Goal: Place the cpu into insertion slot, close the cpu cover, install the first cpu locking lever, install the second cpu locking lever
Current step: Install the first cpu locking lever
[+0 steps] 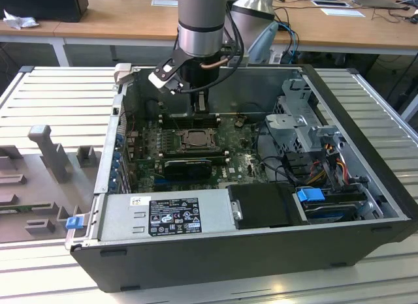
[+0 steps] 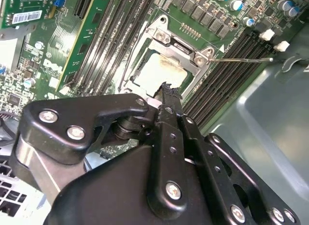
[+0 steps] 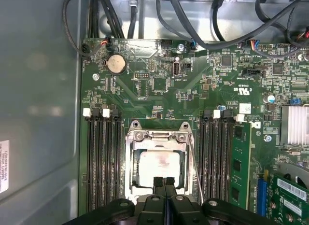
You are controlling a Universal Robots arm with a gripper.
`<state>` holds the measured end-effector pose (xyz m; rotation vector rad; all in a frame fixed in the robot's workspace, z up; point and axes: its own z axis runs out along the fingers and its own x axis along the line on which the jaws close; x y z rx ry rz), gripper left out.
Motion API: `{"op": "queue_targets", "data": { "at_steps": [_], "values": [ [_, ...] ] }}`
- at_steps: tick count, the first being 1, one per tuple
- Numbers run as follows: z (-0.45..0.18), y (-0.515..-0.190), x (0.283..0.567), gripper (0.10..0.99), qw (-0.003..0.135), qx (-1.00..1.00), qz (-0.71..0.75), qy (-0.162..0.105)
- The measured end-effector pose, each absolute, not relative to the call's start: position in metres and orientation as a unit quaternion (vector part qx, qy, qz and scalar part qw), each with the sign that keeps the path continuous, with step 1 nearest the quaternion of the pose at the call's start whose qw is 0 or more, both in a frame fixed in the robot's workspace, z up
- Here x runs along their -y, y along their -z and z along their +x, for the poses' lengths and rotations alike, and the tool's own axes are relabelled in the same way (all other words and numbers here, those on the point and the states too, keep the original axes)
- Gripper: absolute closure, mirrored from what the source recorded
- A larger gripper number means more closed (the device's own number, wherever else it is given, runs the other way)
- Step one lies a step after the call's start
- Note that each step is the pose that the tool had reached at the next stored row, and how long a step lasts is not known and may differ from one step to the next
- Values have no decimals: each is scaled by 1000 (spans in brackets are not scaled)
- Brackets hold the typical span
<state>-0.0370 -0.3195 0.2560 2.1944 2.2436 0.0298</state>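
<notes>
Matte black fingers (image 3: 158, 182) are pressed shut on nothing, tips over the cpu (image 3: 157, 160), its dull silver top smeared pale. It lies in the slot (image 1: 194, 139) under the flat steel cover (image 3: 159, 136). The fingers hide its near edge. The second wrist view shows a thin wire lever (image 2: 241, 60) jutting from the cover.

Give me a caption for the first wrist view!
Gripper at the edge of the cpu cover, closed over the cpu.

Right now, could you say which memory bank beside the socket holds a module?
The bank farther from the case wall: a green module fills its outer slot; the other bank is empty.
</notes>
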Motion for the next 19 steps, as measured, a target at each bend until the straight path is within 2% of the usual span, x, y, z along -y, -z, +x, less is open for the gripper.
{"op": "queue_targets", "data": {
  "at_steps": [19],
  "values": [
    [-37, -270, 319, 980, 1, -726, 687, -10]
  ]
}}
